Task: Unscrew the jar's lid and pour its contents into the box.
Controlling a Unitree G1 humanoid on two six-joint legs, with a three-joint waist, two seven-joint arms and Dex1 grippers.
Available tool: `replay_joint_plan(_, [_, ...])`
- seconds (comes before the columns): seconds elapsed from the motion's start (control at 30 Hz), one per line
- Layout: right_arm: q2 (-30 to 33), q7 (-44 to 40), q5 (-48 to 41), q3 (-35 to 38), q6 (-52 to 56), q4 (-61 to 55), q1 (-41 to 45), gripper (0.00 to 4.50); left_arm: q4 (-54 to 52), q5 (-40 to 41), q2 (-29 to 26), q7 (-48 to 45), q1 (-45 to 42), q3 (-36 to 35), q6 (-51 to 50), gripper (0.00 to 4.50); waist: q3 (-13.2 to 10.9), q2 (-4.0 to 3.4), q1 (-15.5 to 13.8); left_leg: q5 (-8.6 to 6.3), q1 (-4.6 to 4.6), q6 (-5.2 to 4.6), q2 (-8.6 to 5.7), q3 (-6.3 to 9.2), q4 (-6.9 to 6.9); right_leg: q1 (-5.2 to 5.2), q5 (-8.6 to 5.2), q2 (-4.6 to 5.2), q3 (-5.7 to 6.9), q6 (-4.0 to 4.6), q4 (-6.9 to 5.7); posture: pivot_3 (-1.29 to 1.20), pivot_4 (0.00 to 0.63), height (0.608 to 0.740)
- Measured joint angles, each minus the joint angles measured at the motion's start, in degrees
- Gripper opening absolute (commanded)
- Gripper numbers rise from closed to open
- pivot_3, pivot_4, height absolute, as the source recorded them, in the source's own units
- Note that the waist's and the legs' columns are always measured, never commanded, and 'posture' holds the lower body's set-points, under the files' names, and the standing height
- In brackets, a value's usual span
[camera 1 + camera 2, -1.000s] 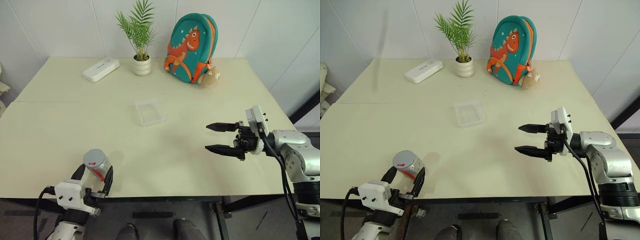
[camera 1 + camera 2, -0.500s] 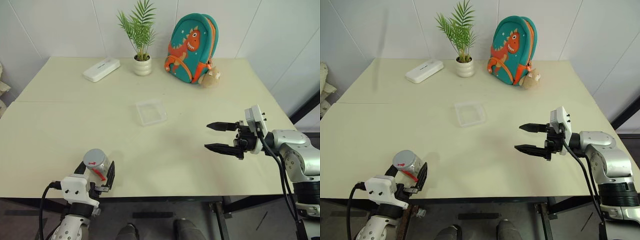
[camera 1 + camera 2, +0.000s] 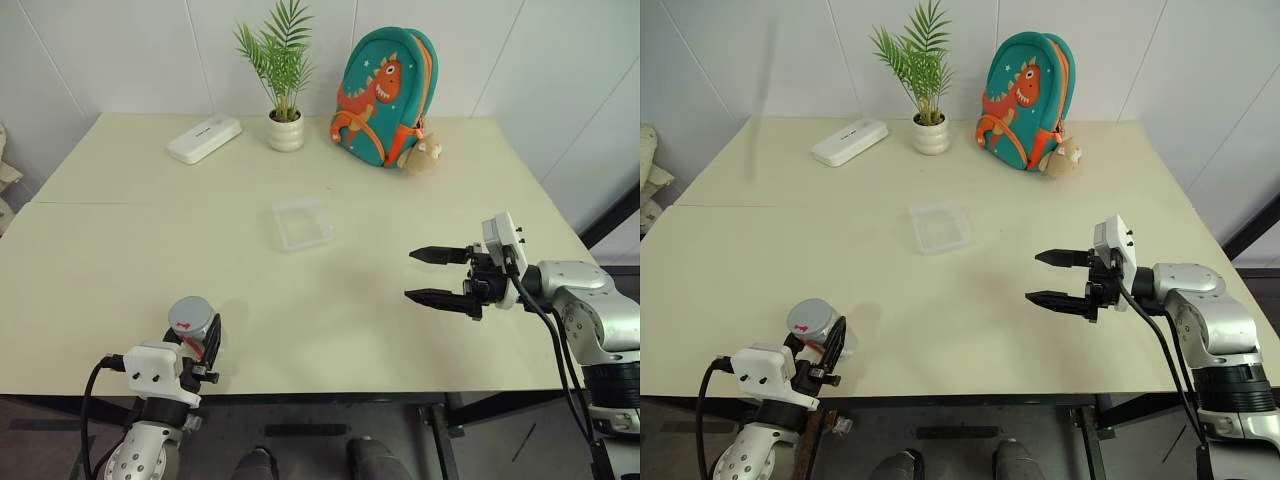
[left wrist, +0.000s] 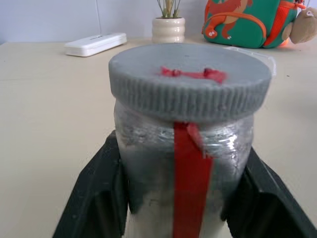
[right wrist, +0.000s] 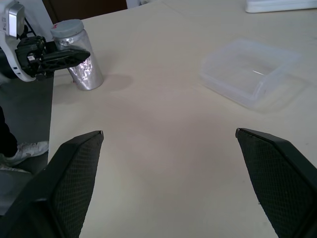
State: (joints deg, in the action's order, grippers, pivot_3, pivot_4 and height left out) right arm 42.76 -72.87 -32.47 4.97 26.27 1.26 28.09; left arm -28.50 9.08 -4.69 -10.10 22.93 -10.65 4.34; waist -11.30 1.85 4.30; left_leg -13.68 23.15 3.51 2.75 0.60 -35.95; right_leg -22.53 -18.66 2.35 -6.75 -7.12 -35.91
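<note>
The jar (image 3: pixel 194 325) stands upright near the table's front left edge, silver with a red strip down its side. Its grey lid (image 4: pixel 190 79), with a red mark on top, sits screwed on. My left gripper (image 3: pixel 196 334) is shut on the jar's body, with black fingers (image 4: pixel 99 193) pressed against both sides below the lid. The contents cannot be made out through the silver wall. The box (image 3: pixel 302 222), a shallow clear tray, lies at the table's middle. My right gripper (image 3: pixel 410 275) hovers open over the right side of the table, pointing left, holding nothing.
Along the back edge stand a white oblong case (image 3: pixel 203 138), a potted plant (image 3: pixel 285 130) and a teal dinosaur backpack (image 3: pixel 383 95) with a small plush toy (image 3: pixel 420 152). Bare tabletop (image 3: pixel 330 300) lies between the jar and the right gripper.
My left gripper's fingers, spread on either side of the jar before, have closed onto it. The right gripper has stayed where it was, still open.
</note>
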Motion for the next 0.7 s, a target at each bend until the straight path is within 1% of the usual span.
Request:
replay_joint_plan(0.1, [-0.41, 0.36, -0.01, 0.0, -0.01, 0.0, 0.28, 4.5, -0.02, 1.16, -0.62, -0.26, -0.37, -0.2, -0.63, 1.98, 0.0, 0.0, -0.02, 0.0, 0.0, 0.0, 0.0, 0.0, 0.0, 0.0, -0.01, 0.0, 0.0, 0.03, 0.0, 0.0, 0.15, 0.74])
replay_joint_plan(0.17, [-1.11, 1.2, -0.11, 0.0, 0.04, -0.05, 0.79, 4.5, -0.01, 2.79, -2.68, -1.45, -1.35, -1.11, -1.98, 1.98, 0.0, 0.0, 0.01, 0.0, 0.0, 0.0, 0.0, 0.0, 0.0, -0.01, -0.01, -0.01, 0.01, 0.03, -0.02, 0.0, 0.15, 0.74])
replay_joint_plan(0.3, [-3.68, 4.33, -0.67, -0.11, 1.15, -3.05, 1.62, 4.5, 0.06, 9.02, -10.06, -5.74, -5.45, -5.98, -5.13, 1.98, 0.0, 0.0, 0.14, 0.0, 0.0, 0.0, 0.02, 0.01, 0.0, -0.02, 0.02, -0.01, 0.02, 0.01, -0.05, 0.0, 0.15, 0.74])
replay_joint_plan(0.43, [-9.66, 12.55, -0.31, -1.25, 2.7, -7.38, 3.41, 4.5, 3.05, 16.68, -19.67, -12.35, -12.67, -10.84, -9.69, 1.98, 0.0, 0.0, 0.17, 0.01, -0.01, 0.01, 0.04, 0.04, 0.01, -0.03, 0.07, -0.01, 0.09, -0.02, -0.1, 0.0, 0.15, 0.74])
replay_joint_plan(0.5, [-13.37, 17.43, -0.15, -2.72, 3.9, -9.65, 4.1, 4.5, 5.26, 19.78, -24.14, -16.03, -17.55, -11.27, -12.42, 1.98, 0.0, -0.01, 0.17, 0.01, 0.01, 0.02, 0.05, 0.05, 0.02, -0.05, 0.16, 0.0, 0.11, -0.12, -0.08, 0.0, 0.15, 0.74])
replay_joint_plan(0.57, [-15.55, 21.37, -0.32, -3.41, 5.37, -12.32, 4.25, 4.5, 7.16, 21.94, -26.91, -19.77, -21.68, -11.0, -14.46, 1.98, 0.0, -0.01, 0.07, -0.07, 0.03, 0.01, 0.02, 0.03, 0.06, -0.04, 0.47, 0.06, 0.14, -0.63, -0.07, 0.0, 0.15, 0.74])
replay_joint_plan(0.63, [-16.07, 23.17, -0.5, -3.47, 6.37, -14.0, 4.27, 4.5, 9.79, 22.53, -28.79, -22.71, -24.8, -9.84, -15.95, 1.98, 0.0, -0.01, -0.23, -0.1, 0.05, 0.01, 0.02, 0.06, 0.14, -0.08, 0.48, 0.06, 0.2, -0.67, -0.05, 0.0, 0.15, 0.74])
replay_joint_plan(0.7, [-17.21, 25.55, -0.66, -3.93, 7.58, -16.3, 4.4, 4.5, 14.76, 22.64, -30.82, -27.01, -31.06, -7.24, -17.33, 1.98, 0.0, -0.01, -0.82, -0.09, 0.08, 0.03, 0.04, 0.1, 0.29, -0.2, 0.44, 0.02, 0.27, -0.6, -0.07, 0.0, 0.15, 0.74])
